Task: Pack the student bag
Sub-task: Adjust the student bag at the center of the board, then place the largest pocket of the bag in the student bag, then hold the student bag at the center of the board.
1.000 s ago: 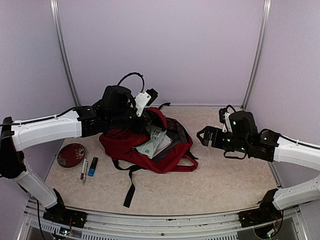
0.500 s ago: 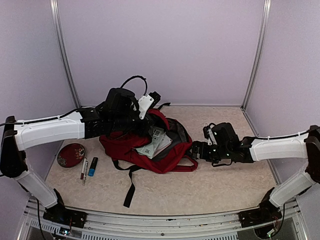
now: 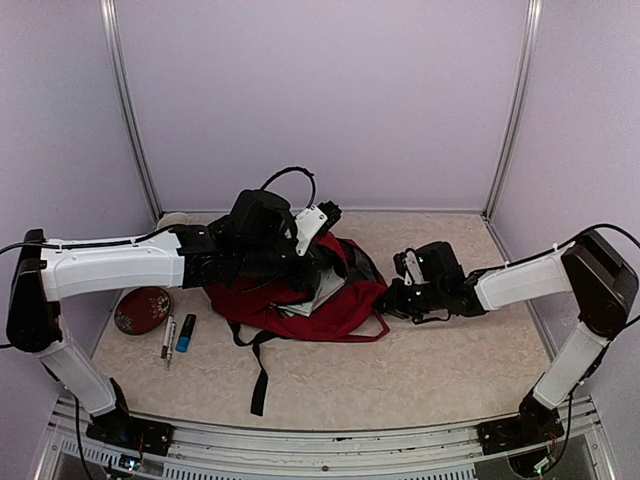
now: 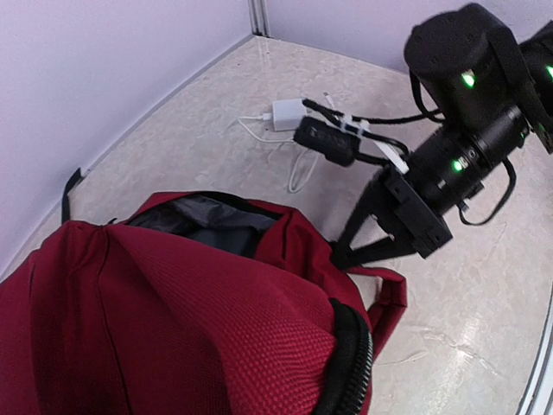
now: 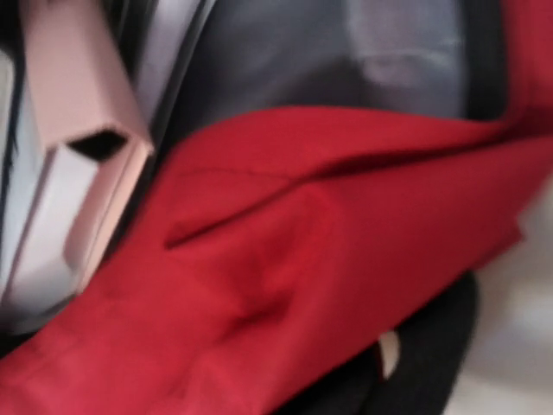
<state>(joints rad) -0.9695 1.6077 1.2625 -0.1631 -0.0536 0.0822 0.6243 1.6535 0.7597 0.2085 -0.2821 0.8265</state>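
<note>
Student bag (image 3: pixel 335 312) is lying slumped at the middle of the worktop (image 3: pixel 450 370), a little nearer the far edge than the near one, with its mouth gaping toward the right and grey lining showing inside. One black strap (image 3: pixel 260 372) is trailing from it toward the near edge. White and pale pink books (image 5: pixel 60 173) are sticking out of the opening, their corners leaning against the red fabric.

The left gripper (image 3: pixel 305 265) is reaching down onto the bag's upper rim from the left. Its fingers are buried out of sight in the cloth; they are closed, and they seem to be pinching the fabric, since the bag is bunching up right under the wrist camera.

The right gripper (image 4: pixel 346 255) is lying low over the worktop and coming in from the right edge. Its two fingers are pressing together, nipping the red rim at the bag's right end, just above a red loop handle (image 4: pixel 389 298).

A round dark-red dish (image 3: pixel 142 309) is sitting near the left edge, with a marker (image 3: pixel 168 337) and a blue-tipped tube (image 3: pixel 186 333) lying side by side just beside it. A white charger (image 4: pixel 288 112) with its cable is resting close to the far edge, apart from the bag.
</note>
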